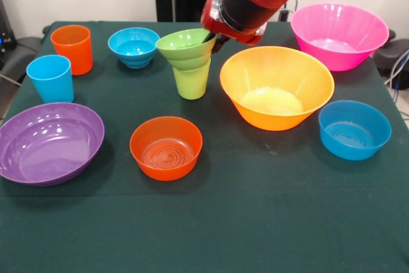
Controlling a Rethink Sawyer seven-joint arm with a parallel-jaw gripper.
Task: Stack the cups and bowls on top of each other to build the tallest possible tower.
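Note:
The lime green cup (192, 80) stands upright at mid-table. The small green bowl (185, 46) sits on top of it, tilted a little, and together they form the tower. My gripper (213, 38) comes down from the red arm and is at the bowl's right rim, touching or very close to it. Its grip is hidden by the wrist. The orange cup (72, 48) and the light blue cup (51, 78) stand apart at the left. The small blue bowl (133, 46) sits left of the tower.
The yellow-orange bowl (277, 86) sits just right of the tower, under the arm. The pink bowl (339, 34) is at the far right, the medium blue bowl (354, 129) at the near right, the medium orange bowl (166, 147) in front of the tower, and the purple bowl (50, 142) at the near left.

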